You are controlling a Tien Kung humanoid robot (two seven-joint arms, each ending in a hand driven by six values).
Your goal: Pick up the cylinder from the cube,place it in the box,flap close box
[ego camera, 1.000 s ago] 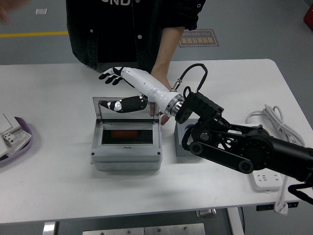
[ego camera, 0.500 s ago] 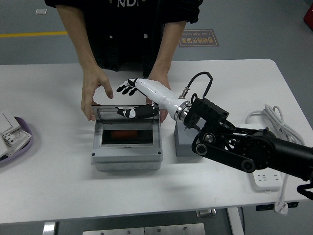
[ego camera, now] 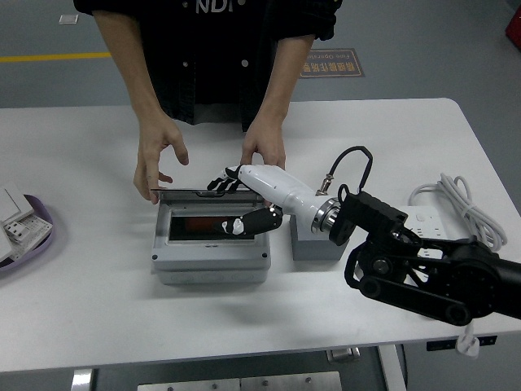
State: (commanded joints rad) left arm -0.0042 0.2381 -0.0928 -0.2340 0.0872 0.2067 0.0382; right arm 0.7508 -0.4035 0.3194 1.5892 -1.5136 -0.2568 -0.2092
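Note:
The grey box [ego camera: 210,265] sits mid-table with its clear lid [ego camera: 191,191] tipped forward, seen almost edge-on. Through the opening a red cylinder [ego camera: 198,224] lies inside. My right hand [ego camera: 230,204] reaches over the box from the right, fingers [ego camera: 218,182] spread on the lid's far edge and thumb over the opening, holding nothing. The grey cube [ego camera: 313,243] stands just right of the box, bare on top as far as my forearm lets me see. A person's two hands [ego camera: 156,159] [ego camera: 262,151] hover at the box's back corners.
A purple tray [ego camera: 37,240] with white parts lies at the left edge. A white power strip [ego camera: 431,236] and coiled cable [ego camera: 456,204] lie at the right, partly under my black arm. The person stands at the far side.
The lid swung from upright forward and down toward the box. My right hand followed it toward me. The person's other hand came in to the box's back left corner.

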